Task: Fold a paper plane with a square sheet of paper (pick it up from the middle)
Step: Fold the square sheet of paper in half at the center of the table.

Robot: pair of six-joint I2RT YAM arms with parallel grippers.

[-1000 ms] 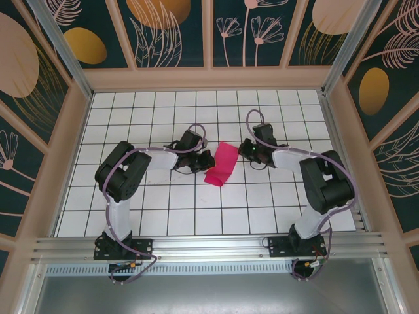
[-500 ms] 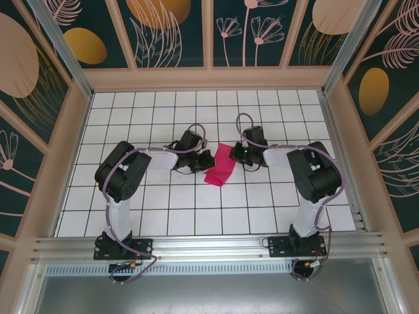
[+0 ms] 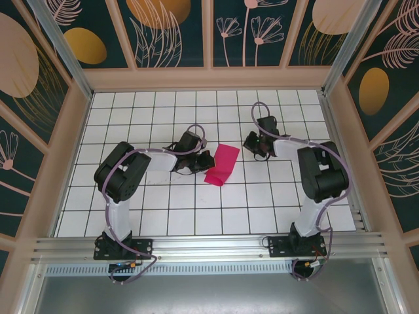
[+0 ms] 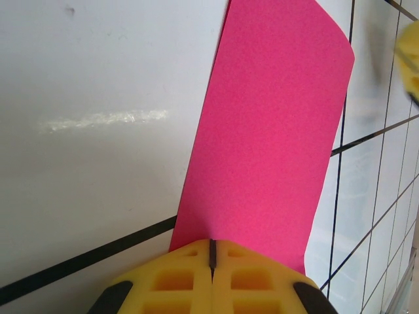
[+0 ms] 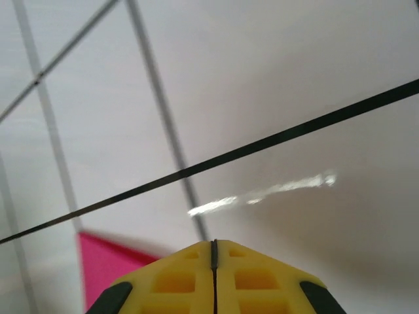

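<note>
Moved: the right tool [image 3: 253,145] has drawn back up and to the right, off the paper's edge where it stood half a second ago. The left arm and the paper lie as they did.
Left tool [image 3: 205,160]: shut tight, tips just left of centre frame. In the left wrist view its tips [image 4: 211,246] sit on the paper's near edge. Whether they pinch it or only press it down, I cannot tell.
Paper [image 3: 222,163]: pink, in the middle of the gridded surface [image 3: 163,209]. It looks like a long narrow strip [image 4: 268,131] with its near end curling, probably already folded once.
Right tool: shut and holding nothing, right of centre and apart from the paper. Its own view shows its tips [image 5: 213,246] over bare tile, with a pink corner [image 5: 105,268] at lower left.
Step in hand: likely setting a crease, with the left side anchoring.
Doing it well: keep the left tips planted so the sheet cannot slide. Bring the right tips in low and stroke outward from the pinned end with light pressure, since thin paper buckles.
Writing: none readable. The walls [image 3: 163,33] carry only plant and oval patterns.
</note>
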